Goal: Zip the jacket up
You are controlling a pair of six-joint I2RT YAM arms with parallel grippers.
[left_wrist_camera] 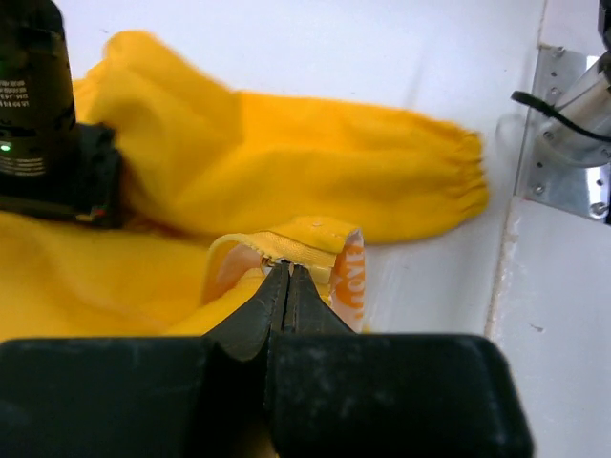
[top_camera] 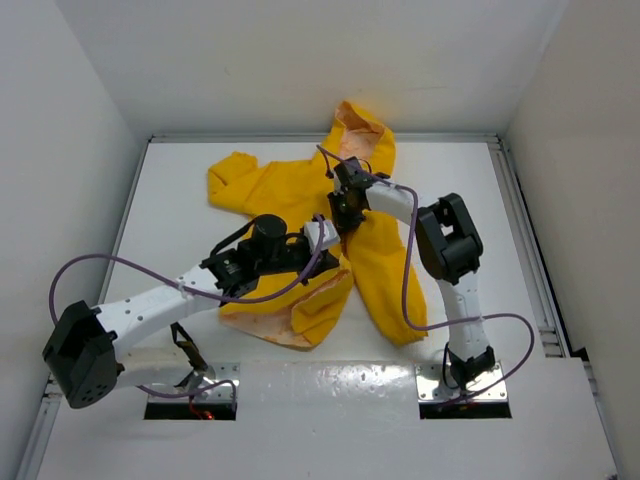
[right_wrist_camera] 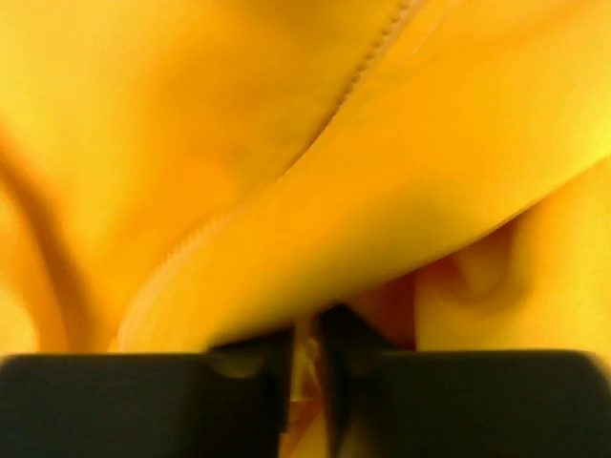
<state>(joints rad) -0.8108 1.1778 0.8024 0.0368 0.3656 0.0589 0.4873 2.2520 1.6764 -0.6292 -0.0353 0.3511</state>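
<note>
jacket (top_camera: 270, 185): middle of table (top_camera: 510, 230), hood at far end, bottom corner folded over with lining showing
left gripper (left_wrist_camera: 288, 272): pressed together, pinching hem (left_wrist_camera: 310, 239)
right gripper (right_wrist_camera: 305, 329): almost closed on yellow fabric beside zipper (right_wrist_camera: 377, 57); pull tab not visible
risk 1: right holds cloth only, so slider may not run
risk 2: hem slips from left pinch, jacket bunches instead of staying taut
risk 3: 2 arms close together, may collide
</note>
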